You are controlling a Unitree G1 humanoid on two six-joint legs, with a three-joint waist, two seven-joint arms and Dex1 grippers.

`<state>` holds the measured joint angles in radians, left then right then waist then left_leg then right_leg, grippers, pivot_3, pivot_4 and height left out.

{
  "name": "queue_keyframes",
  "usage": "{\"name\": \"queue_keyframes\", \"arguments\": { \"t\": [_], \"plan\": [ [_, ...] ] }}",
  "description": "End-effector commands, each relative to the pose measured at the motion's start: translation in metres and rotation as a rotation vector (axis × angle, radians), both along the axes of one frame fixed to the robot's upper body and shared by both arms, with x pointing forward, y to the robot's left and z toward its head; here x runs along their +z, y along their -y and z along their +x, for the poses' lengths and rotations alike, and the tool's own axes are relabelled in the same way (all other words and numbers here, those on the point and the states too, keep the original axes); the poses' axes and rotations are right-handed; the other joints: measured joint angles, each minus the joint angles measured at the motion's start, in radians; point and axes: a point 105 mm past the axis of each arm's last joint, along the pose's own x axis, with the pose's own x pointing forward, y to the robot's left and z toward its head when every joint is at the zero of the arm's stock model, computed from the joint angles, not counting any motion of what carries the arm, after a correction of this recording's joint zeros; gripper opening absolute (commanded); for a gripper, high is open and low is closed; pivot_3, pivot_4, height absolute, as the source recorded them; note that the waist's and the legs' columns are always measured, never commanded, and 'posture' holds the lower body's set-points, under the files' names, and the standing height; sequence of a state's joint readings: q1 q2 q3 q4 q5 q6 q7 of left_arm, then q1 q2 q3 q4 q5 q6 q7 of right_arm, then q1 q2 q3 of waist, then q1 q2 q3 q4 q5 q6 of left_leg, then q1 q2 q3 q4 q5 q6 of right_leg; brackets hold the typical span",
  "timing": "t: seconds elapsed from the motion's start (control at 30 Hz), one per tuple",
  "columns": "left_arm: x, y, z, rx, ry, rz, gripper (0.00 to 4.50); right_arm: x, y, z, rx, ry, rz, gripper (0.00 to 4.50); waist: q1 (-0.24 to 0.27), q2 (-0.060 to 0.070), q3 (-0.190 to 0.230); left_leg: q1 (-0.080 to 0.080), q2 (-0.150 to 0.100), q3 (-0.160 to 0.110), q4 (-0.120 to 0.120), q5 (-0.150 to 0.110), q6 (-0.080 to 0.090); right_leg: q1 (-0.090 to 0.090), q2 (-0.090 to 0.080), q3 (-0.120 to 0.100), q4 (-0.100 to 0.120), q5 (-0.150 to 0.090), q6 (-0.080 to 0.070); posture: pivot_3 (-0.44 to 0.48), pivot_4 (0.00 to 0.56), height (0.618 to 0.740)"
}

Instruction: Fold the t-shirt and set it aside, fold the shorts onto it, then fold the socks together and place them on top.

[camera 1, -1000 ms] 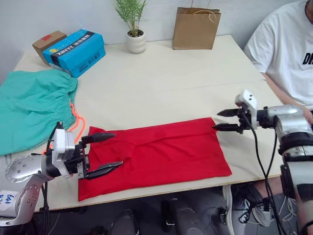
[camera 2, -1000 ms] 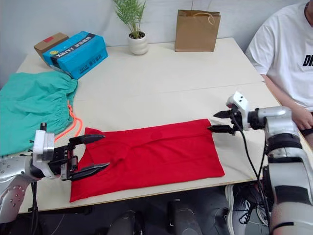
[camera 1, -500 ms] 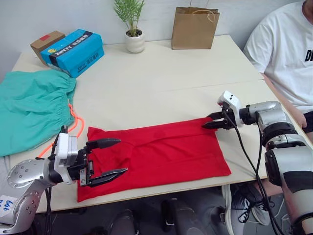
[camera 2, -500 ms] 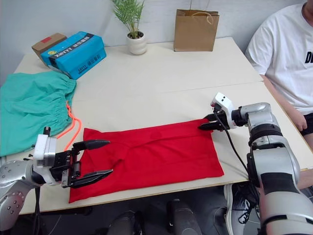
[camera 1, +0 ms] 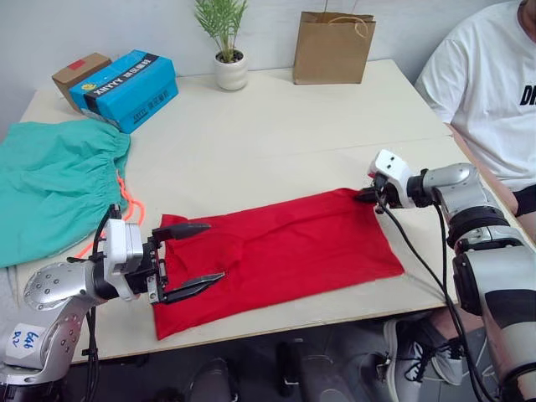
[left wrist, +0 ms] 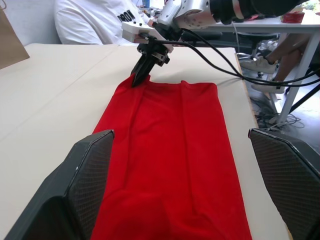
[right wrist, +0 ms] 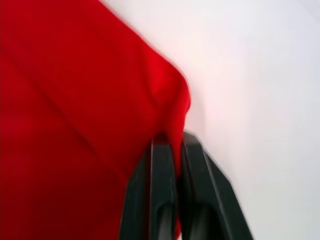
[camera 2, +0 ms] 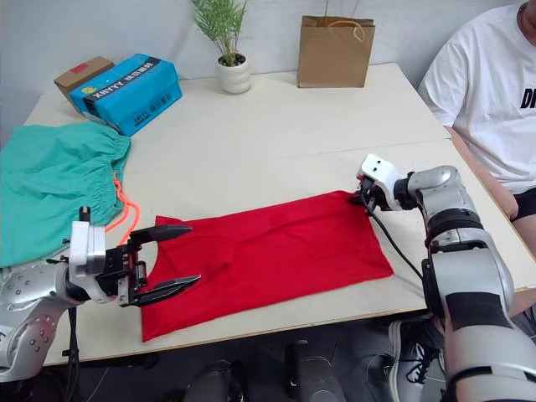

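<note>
While the right gripper (camera 2: 365, 198) pinches the far corner of the t-shirt (camera 1: 285, 251), which lies as a long band across the near table (camera 1: 276, 134), the left gripper (camera 1: 191, 256) hangs spread over its other end. Shirt-folding is under way; next the left should probably close on cloth.

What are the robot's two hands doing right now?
Left gripper: open, over the t-shirt.
Right gripper: shut on the t-shirt's corner.

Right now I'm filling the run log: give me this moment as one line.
stage: folding t-shirt | right gripper: shut on t-shirt far corner | left gripper: open over near end | shorts: untouched
</note>
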<state>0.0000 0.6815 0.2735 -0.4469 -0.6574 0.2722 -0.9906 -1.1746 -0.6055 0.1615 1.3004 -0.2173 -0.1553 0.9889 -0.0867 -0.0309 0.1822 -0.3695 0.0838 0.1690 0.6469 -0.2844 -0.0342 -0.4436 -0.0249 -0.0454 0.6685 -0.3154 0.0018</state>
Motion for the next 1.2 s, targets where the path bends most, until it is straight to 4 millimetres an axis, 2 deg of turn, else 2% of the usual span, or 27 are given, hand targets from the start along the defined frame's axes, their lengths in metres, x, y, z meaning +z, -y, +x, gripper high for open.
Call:
{"name": "queue_keyframes", "arguments": {
  "t": [0.03, 0.2, 0.3, 0.4, 0.53, 0.67, 0.77, 0.87, 0.9, 0.97, 1.03, 1.1, 1.2],
  "plan": [
    [0.005, -0.003, 0.008, 0.051, 0.039, -0.018, 4.5, 0.026, -0.005, 0.017, -0.052, 0.182, -0.047, 0.01, -0.002, 0.0, 0.0, 0.0, 0.0, 0.0, 0.0, 0.0, 0.0, 0.0, 0.0, 0.0, 0.0, 0.0, 0.0, 0.0, 0.15, 0.74],
    [0.001, -0.007, 0.016, 0.094, 0.042, -0.017, 4.5, 0.027, -0.018, 0.017, -0.009, 0.198, -0.011, 0.01, 0.0, 0.001, 0.0, 0.0, 0.0, 0.0, -0.001, 0.0, 0.0, 0.0, 0.0, 0.0, 0.0, 0.0, 0.0, 0.0, 0.15, 0.74],
    [-0.003, -0.009, 0.022, 0.104, 0.038, -0.005, 4.5, 0.025, -0.018, 0.015, 0.009, 0.179, 0.004, 0.67, 0.001, 0.001, 0.0, 0.0, 0.0, 0.0, -0.001, 0.0, 0.0, 0.0, 0.0, 0.0, 0.0, 0.0, 0.0, 0.0, 0.15, 0.74],
    [-0.005, -0.014, 0.028, 0.117, 0.016, 0.013, 4.5, 0.03, -0.008, 0.013, 0.007, 0.191, -0.016, 1.63, 0.001, 0.001, 0.001, 0.0, 0.0, 0.0, 0.0, 0.0, 0.0, 0.0, 0.0, 0.0, 0.0, 0.0, 0.0, 0.0, 0.15, 0.74],
    [-0.009, -0.03, 0.038, 0.166, -0.07, 0.031, 4.5, 0.04, 0.019, 0.003, 0.0, 0.187, -0.04, 3.01, 0.004, 0.003, 0.002, 0.0, 0.0, 0.0, -0.001, 0.0, 0.0, 0.0, 0.0, 0.0, 0.0, 0.0, 0.0, 0.0, 0.15, 0.74],
    [-0.008, -0.042, 0.049, 0.188, -0.071, 0.074, 4.5, 0.056, 0.047, -0.009, -0.068, 0.154, 0.116, 4.4, 0.004, 0.003, 0.002, 0.0, 0.0, 0.0, -0.001, 0.0, 0.0, 0.0, 0.0, 0.0, -0.001, 0.0, 0.0, 0.0, 0.15, 0.74],
    [-0.006, -0.052, 0.063, 0.213, -0.066, 0.103, 4.5, 0.071, 0.058, -0.021, -0.104, 0.082, 0.358, 4.46, 0.004, 0.003, 0.002, 0.0, 0.0, 0.0, -0.001, 0.0, 0.0, 0.0, 0.0, -0.001, 0.0, 0.0, 0.0, 0.0, 0.15, 0.74],
    [-0.011, -0.062, 0.079, 0.219, -0.082, 0.18, 4.5, 0.072, 0.068, -0.042, -0.109, -0.025, 0.486, 4.46, 0.004, 0.003, 0.002, 0.0, 0.0, 0.0, -0.001, 0.0, 0.0, 0.0, 0.0, -0.001, 0.0, 0.0, 0.0, 0.0, 0.15, 0.74],
    [-0.012, -0.064, 0.089, 0.226, -0.086, 0.197, 4.5, 0.069, 0.07, -0.056, -0.119, -0.085, 0.551, 4.46, 0.006, 0.003, 0.002, 0.0, 0.001, 0.001, -0.001, 0.0, 0.0, 0.0, 0.0, -0.001, 0.0, 0.0, 0.0, 0.0, 0.15, 0.74],
    [-0.011, -0.062, 0.111, 0.232, -0.083, 0.227, 4.5, 0.059, 0.063, -0.087, -0.171, -0.237, 0.679, 4.46, 0.028, 0.003, 0.002, -0.001, 0.0, -0.001, -0.002, 0.0, 0.0, 0.0, 0.0, -0.002, -0.001, 0.0, 0.001, 0.0, 0.15, 0.74],
    [-0.014, -0.06, 0.128, 0.246, -0.095, 0.264, 4.5, 0.044, 0.054, -0.115, -0.239, -0.364, 0.723, 4.46, 0.035, 0.004, 0.002, -0.002, 0.0, -0.002, -0.001, 0.0, -0.001, 0.0, 0.0, -0.002, -0.001, -0.001, 0.001, 0.0, 0.15, 0.74],
    [-0.016, -0.057, 0.135, 0.235, -0.116, 0.281, 4.5, 0.038, 0.049, -0.131, -0.292, -0.404, 0.761, 4.46, 0.04, 0.004, 0.002, -0.002, 0.0, -0.002, 0.001, 0.0, 0.0, 0.0, 0.0, -0.002, 0.0, -0.001, 0.001, 0.0, 0.15, 0.74],
    [-0.024, -0.045, 0.141, 0.164, -0.193, 0.288, 4.5, 0.016, 0.048, -0.151, -0.429, -0.476, 0.788, 4.46, 0.035, 0.003, 0.002, -0.001, -0.001, 0.0, 0.001, -0.001, 0.001, 0.0, -0.001, -0.001, 0.001, 0.0, 0.002, 0.0, 0.15, 0.74]
  ]
}}
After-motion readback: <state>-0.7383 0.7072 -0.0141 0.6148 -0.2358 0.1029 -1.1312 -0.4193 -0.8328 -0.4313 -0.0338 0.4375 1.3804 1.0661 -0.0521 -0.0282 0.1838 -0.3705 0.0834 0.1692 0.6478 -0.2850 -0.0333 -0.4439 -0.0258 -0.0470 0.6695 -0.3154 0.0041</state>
